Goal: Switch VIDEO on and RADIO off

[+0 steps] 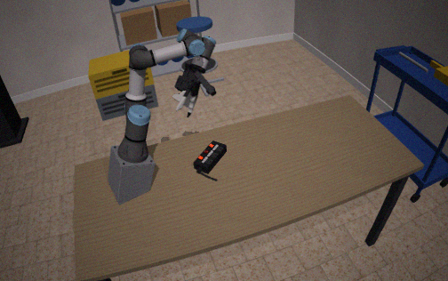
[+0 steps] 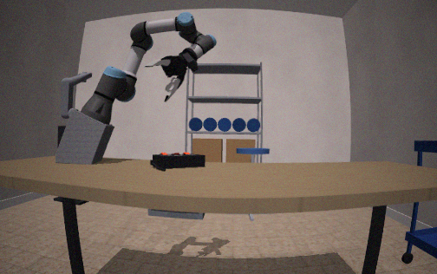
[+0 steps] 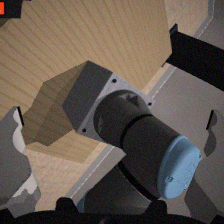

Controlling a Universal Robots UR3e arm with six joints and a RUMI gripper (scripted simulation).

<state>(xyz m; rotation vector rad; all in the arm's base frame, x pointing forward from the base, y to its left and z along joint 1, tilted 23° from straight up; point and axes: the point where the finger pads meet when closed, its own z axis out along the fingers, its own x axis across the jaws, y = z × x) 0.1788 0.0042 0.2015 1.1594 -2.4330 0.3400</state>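
One strip: power strip [image 1: 210,156] lies mid-table, switches up, well below the gripper [image 1: 187,103].
Gripper: raised, fingers spread wide, empty.
Room: bare table [image 1: 311,178] surrounds the strip.

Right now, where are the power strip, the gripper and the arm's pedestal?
power strip [image 1: 210,156]: top view, middle of its black upper face.
gripper [image 2: 170,77]: exterior view, midway between its open fingertips.
pedestal [image 1: 119,192]: top view, free lower-left corner.
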